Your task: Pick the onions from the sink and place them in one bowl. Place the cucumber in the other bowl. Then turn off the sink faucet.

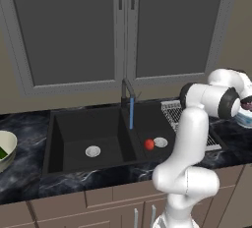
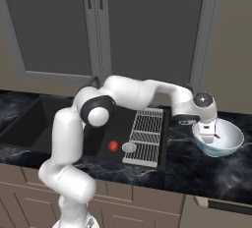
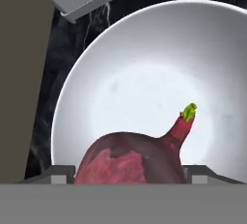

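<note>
My gripper [image 3: 130,175] hangs over the small white bowl [image 3: 144,83] on the counter to the right of the sink [image 1: 83,124]. Its fingers [image 3: 59,175] are shut on the dull pinkish-red onion [image 3: 130,158], whose green-tipped stem points up into the bowl. From the right base view the gripper [image 2: 211,136] sits just inside the bowl [image 2: 231,146]. The bright red-orange onion [image 1: 149,144] lies in the right basin beside the drain [image 1: 160,142]. Far left, the cream bowl [image 1: 6,146] holds the green cucumber [image 1: 2,153]. Water [image 1: 131,114] runs from the faucet [image 1: 127,90].
A metal dish rack [image 2: 145,136] lies between the sink and the white bowl. A grey window rises behind the counter. The arm's elbow [image 2: 98,111] hangs over the right basin. A second drain [image 1: 92,151] sits in the left basin.
</note>
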Controlling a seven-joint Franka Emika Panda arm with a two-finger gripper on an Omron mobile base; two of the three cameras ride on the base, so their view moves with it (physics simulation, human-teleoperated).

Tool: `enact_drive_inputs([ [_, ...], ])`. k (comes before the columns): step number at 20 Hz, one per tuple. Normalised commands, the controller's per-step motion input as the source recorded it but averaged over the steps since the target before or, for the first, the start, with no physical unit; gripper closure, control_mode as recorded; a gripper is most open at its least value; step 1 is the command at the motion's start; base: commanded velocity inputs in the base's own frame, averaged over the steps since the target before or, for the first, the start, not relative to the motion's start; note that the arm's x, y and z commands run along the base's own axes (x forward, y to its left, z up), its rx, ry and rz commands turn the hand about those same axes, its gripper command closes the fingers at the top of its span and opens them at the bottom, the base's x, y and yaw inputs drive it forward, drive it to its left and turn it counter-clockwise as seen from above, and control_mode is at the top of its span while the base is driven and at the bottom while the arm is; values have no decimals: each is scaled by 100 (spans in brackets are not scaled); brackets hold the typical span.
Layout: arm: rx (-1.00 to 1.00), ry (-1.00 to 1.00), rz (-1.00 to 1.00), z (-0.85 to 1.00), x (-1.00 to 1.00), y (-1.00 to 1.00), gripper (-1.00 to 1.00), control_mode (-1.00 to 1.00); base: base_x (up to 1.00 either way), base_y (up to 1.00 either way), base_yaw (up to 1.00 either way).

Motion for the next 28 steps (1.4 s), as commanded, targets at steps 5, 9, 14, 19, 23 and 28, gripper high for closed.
enact_drive_inputs([
  [5, 0, 0, -1, -17, 25, -18, -100, -100, 0, 0, 0],
  [9, 3, -3, 0, 7, 3, -11, -100, -100, 0, 0, 0],
  [14, 4, -2, 0, 54, 0, 20, -100, -100, 0, 0, 0],
  [19, -1, 0, 9, 51, 0, 72, -100, -100, 0, 0, 0],
  [23, -15, 0, 5, 8, -1, 98, -100, -100, 0, 0, 0],
  [28, -16, 0, 3, 14, -3, 99, -100, -100, 0, 0, 0],
])
